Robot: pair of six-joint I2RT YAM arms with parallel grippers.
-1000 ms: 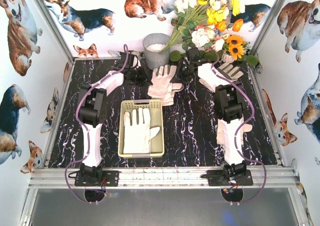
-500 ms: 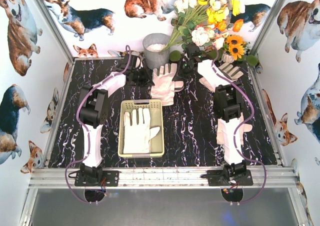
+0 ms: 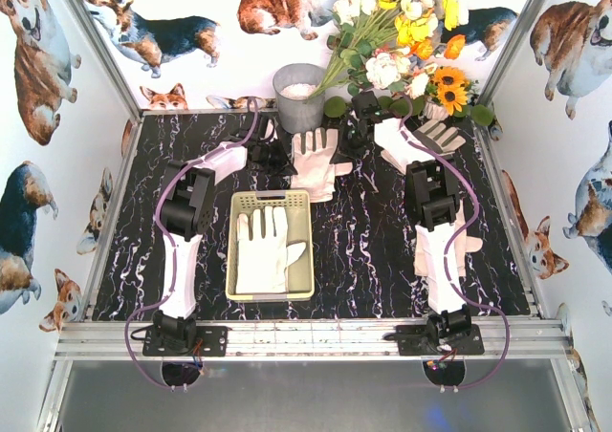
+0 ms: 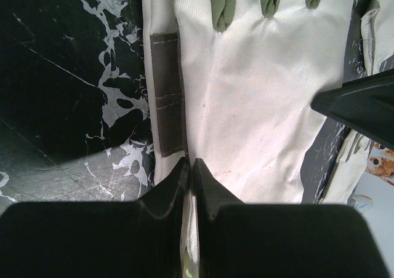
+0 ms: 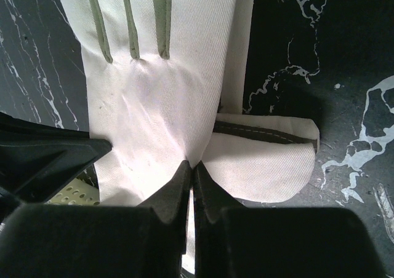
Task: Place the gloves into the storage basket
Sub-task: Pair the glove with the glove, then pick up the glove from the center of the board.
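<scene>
Both arms had moved down over the last second, lowering the held glove [image 3: 316, 160] slightly toward the tabletop. Left jaws were pressed together on its side edge; right jaws pinched the crease beside its thumb. Its cuff end overlapped the far rim of the basket [image 3: 232, 250]. Second glove [image 3: 263, 250] lay flat inside the basket. Third glove [image 3: 442, 134] lay on the tabletop [image 3: 363, 250] by the right forearm.
</scene>
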